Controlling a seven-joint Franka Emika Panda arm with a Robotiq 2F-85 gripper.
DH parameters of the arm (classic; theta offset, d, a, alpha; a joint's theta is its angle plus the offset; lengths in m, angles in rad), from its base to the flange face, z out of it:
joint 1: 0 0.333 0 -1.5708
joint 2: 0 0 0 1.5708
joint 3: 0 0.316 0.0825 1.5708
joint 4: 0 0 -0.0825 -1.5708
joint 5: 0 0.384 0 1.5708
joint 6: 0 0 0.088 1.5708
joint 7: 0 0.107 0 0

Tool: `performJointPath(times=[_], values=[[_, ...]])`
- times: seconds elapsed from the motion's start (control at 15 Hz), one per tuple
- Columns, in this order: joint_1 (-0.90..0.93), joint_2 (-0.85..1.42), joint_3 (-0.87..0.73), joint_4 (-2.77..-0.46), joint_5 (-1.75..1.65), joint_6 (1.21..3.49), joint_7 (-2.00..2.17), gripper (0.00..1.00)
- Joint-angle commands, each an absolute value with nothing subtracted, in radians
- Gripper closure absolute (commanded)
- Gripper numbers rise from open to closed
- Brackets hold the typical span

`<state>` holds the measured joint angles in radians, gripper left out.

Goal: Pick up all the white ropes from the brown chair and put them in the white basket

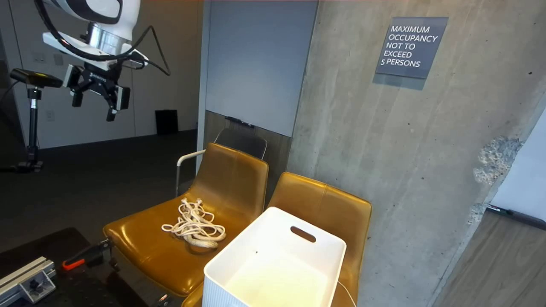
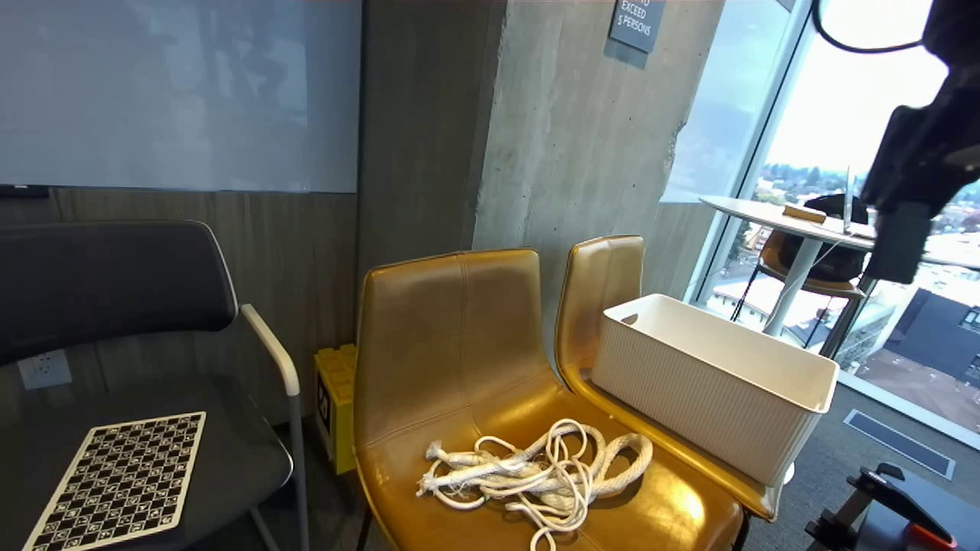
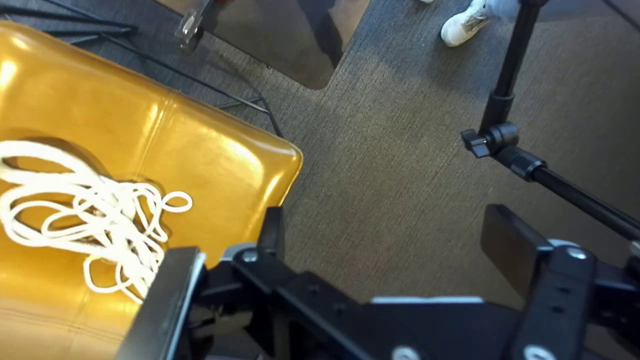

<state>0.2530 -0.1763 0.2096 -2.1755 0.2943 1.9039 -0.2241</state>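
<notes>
The white ropes lie in a tangled heap on the brown chair's seat. The ropes show in both exterior views [image 1: 196, 226] [image 2: 563, 482] and at the left of the wrist view [image 3: 117, 225]. The brown chair [image 1: 140, 238] also shows in the wrist view [image 3: 215, 155]. The white basket [image 2: 689, 383] stands on a second brown chair beside it; its visible inside holds no rope in an exterior view [image 1: 243, 260]. My gripper [image 1: 94, 108] is open and empty, high above the floor and apart from the ropes. In the wrist view the open gripper [image 3: 385, 225] is past the seat's edge.
A black camera stand [image 1: 32, 123] is near the gripper; its jointed arm shows in the wrist view [image 3: 500, 137]. A dark chair [image 2: 115, 291] holds a checkered board [image 2: 122, 478]. A dark table [image 1: 85, 281] carries a metal rail [image 1: 27, 279]. A concrete wall [image 1: 384, 149] stands behind.
</notes>
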Motion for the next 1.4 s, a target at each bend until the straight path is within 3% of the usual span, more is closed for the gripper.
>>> performJointPath(times=[0.0, 0.67, 1.33], values=[[0.253, 0.038, 0.227, -2.036, 0.191, 2.011, -0.314, 0.0], [0.267, 0.491, 0.166, -1.809, -0.358, 2.315, -0.295, 0.0], [0.259, 0.803, 0.059, -1.616, -0.463, 2.332, -0.299, 0.0]])
